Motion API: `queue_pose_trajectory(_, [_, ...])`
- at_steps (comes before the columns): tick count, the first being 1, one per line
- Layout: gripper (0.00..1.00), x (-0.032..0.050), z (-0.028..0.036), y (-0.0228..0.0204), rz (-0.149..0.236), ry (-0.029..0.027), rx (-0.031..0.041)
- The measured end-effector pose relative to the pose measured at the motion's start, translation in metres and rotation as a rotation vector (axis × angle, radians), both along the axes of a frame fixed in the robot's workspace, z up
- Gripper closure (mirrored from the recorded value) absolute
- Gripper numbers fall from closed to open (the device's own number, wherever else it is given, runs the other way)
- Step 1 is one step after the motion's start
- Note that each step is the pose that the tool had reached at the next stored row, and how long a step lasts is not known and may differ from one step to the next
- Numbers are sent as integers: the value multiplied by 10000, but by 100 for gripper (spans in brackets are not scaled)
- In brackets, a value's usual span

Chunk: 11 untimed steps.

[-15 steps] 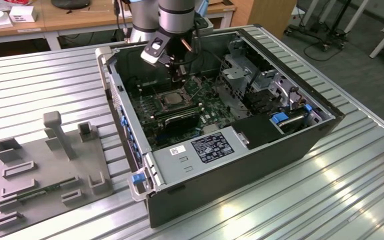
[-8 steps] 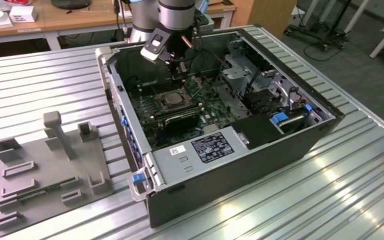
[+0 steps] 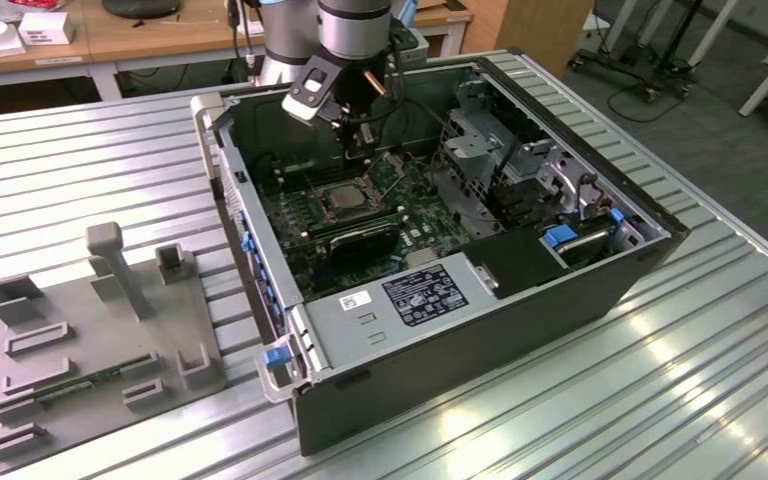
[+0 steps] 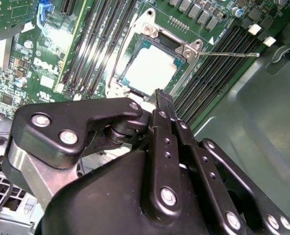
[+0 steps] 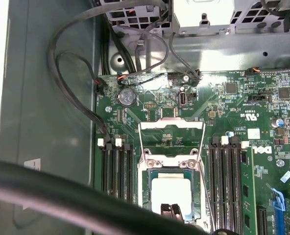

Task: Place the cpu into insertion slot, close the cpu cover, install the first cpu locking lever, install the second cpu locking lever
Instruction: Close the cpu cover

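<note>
Open PC case point(image 3: 518, 320) on slatted metal tabletop point(image 3: 91, 150); grey jig point(image 3: 91, 330) well apart, toward exterior view's left. Inside: green board point(image 5: 233, 112), long black mem slots point(image 5: 116, 166) either side of insertion slot point(image 4: 160, 43), black cables point(image 5: 71, 83) looping nr case wall. Blurred thick cable point(image 5: 61, 196) cuts across first wrist view. Pale, flat, square cpu point(image 4: 152, 68) lies in slot w/ silvery cpu cover point(image 4: 146, 30) open beside it. Thin lever rod point(image 4: 228, 54) sticks out sideways over mem slots. Black hand point(image 4: 158, 94) just above cpu edge, fingers pressed together, gripping nothing.
</note>
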<state>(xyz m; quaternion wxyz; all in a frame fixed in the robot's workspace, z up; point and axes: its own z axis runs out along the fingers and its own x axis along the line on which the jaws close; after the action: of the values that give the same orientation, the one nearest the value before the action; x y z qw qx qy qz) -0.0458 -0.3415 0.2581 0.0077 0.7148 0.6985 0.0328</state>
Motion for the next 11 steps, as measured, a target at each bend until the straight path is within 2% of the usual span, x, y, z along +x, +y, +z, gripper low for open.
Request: queue_pose_trajectory(11, [89, 144, -1, 0, -1, -1, 2])
